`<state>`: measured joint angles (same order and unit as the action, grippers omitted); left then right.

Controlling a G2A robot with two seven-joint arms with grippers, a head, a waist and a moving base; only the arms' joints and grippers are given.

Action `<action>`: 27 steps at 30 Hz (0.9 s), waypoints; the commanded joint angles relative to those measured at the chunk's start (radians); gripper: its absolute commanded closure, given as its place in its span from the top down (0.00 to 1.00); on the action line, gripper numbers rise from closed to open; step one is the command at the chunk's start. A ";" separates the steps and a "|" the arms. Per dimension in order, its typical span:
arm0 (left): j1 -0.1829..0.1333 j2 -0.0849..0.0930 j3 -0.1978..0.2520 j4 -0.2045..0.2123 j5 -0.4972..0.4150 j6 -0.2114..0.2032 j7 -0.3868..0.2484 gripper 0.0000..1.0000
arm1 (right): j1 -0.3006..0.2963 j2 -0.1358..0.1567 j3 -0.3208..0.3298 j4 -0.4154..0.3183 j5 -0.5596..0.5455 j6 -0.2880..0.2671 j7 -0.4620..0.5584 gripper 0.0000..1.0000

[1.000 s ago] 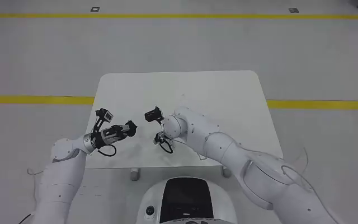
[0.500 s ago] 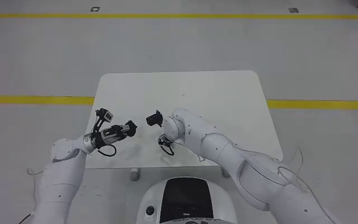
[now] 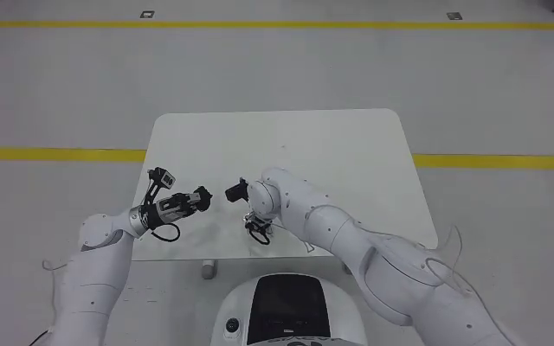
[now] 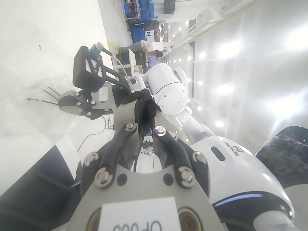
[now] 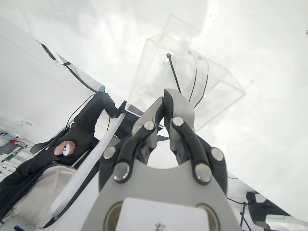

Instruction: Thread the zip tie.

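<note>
My right gripper [image 5: 164, 105] stands over a clear plastic box [image 5: 220, 78] near the table's front edge. Its fingers are shut beside the strap of a black zip tie [image 5: 172, 69], whose head points away from the fingers. Two more black ties [image 5: 195, 73] lie in the box beside it. From above, the right gripper [image 3: 255, 227] points down at the near edge. My left gripper [image 3: 203, 197] hangs above the table's left part, apart from the box. Its fingers are shut on a black bundle [image 4: 144, 108]. In the left wrist view the right gripper [image 4: 60, 100] shows farther off, at the box [image 4: 56, 84].
The white table [image 3: 346, 147] is bare behind and to the right of both arms. A thin black cable [image 4: 136, 156] hangs from the bundle through the left gripper. The table's near edge lies close under both grippers.
My right wrist has shifted a little toward the table's near edge, bringing its gripper lower at the box. The left arm has kept still.
</note>
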<state>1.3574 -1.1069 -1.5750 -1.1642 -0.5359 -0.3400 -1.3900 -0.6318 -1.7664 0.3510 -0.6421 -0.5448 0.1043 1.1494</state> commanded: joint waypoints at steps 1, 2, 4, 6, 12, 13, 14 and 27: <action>0.000 0.000 0.000 0.000 0.000 0.000 0.000 0.00 | -0.002 -0.005 -0.001 0.010 -0.005 0.004 -0.007 0.30; 0.000 0.000 0.000 0.000 0.000 0.000 0.000 0.00 | -0.001 -0.008 -0.002 0.014 -0.009 0.006 -0.009 0.32; 0.000 0.000 0.000 0.000 0.000 0.000 0.000 0.00 | -0.002 -0.015 -0.002 0.024 -0.013 0.004 -0.018 0.32; 0.000 0.000 0.000 0.000 0.000 0.000 0.000 0.00 | -0.002 -0.021 -0.002 0.037 -0.019 -0.002 -0.029 0.31; 0.000 0.000 0.000 0.000 0.000 0.000 0.000 0.00 | -0.001 -0.035 -0.002 0.063 -0.037 -0.022 -0.055 0.29; 0.000 0.000 0.000 0.000 0.000 0.000 0.000 0.00 | -0.002 -0.038 -0.003 0.068 -0.041 -0.023 -0.058 0.29; 0.000 0.000 0.000 0.000 0.000 0.000 0.000 0.00 | -0.002 -0.041 -0.005 0.074 -0.047 -0.022 -0.056 0.29; 0.000 0.000 0.000 0.000 0.000 0.000 0.000 0.00 | 0.002 -0.078 -0.011 0.126 -0.092 -0.020 -0.059 0.24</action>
<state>1.3574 -1.1069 -1.5750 -1.1642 -0.5359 -0.3400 -1.3900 -0.6298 -1.8420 0.3400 -0.5201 -0.6330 0.0824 1.0938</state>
